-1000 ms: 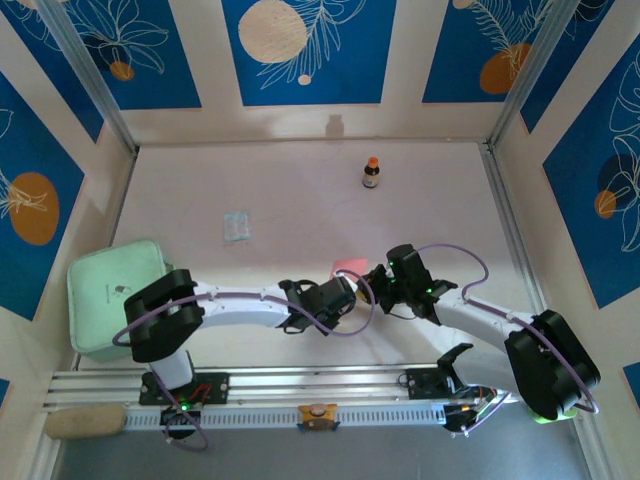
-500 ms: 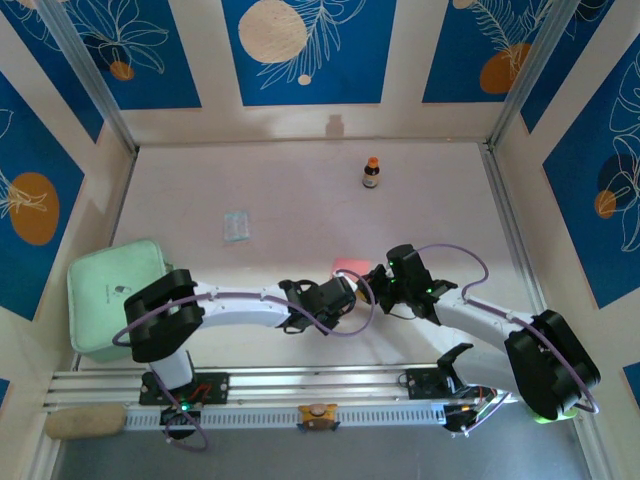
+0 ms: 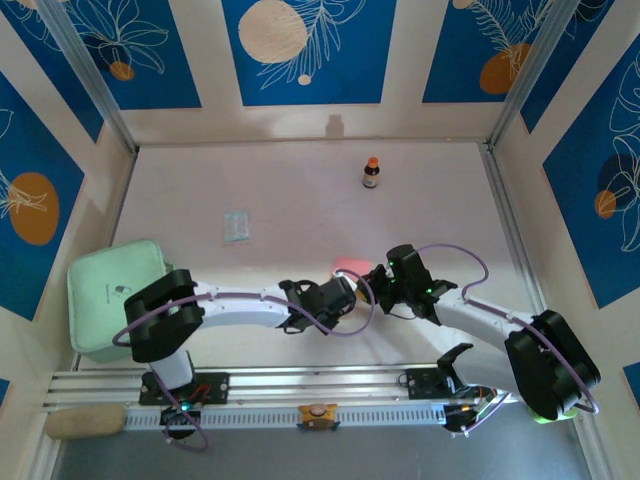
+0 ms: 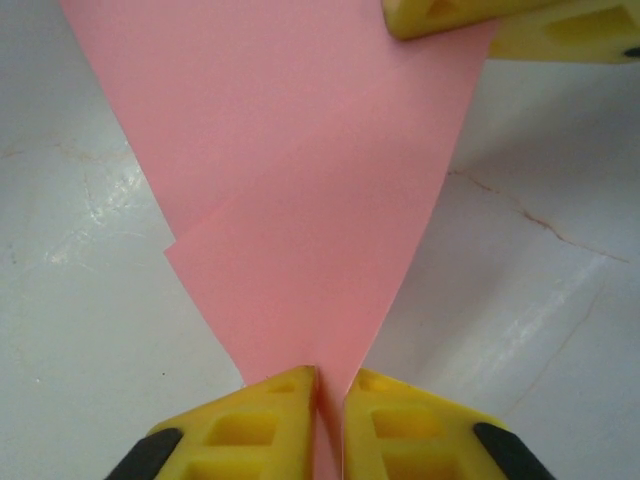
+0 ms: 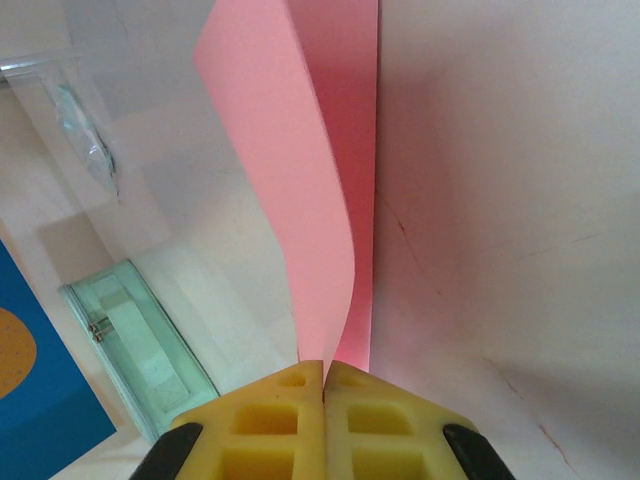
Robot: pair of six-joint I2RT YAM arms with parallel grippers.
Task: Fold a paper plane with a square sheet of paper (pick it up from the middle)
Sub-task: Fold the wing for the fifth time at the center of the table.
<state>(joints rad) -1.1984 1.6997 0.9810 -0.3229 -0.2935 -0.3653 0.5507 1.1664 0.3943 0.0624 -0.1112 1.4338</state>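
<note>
Paper [image 4: 300, 200] pinched inside left end effector [image 4: 330, 380]

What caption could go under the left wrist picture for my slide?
The left claw pinches the near tip of the folded pink paper while the right claw grips its far corner.

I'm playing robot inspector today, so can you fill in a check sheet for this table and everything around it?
Surface: pale table, with faint hairline marks.
Job's things: pink paper, partly folded with a slanted crease, held at two ends.
Clutter: bottle at the back; packet left of the middle; green box at the left edge.
Grippers: left gripper shut on the paper's narrow end; right gripper shut on the other end.
Cables: purple cable looped along each arm.
Surroundings: blue leaf-print panels on the walls.
</note>
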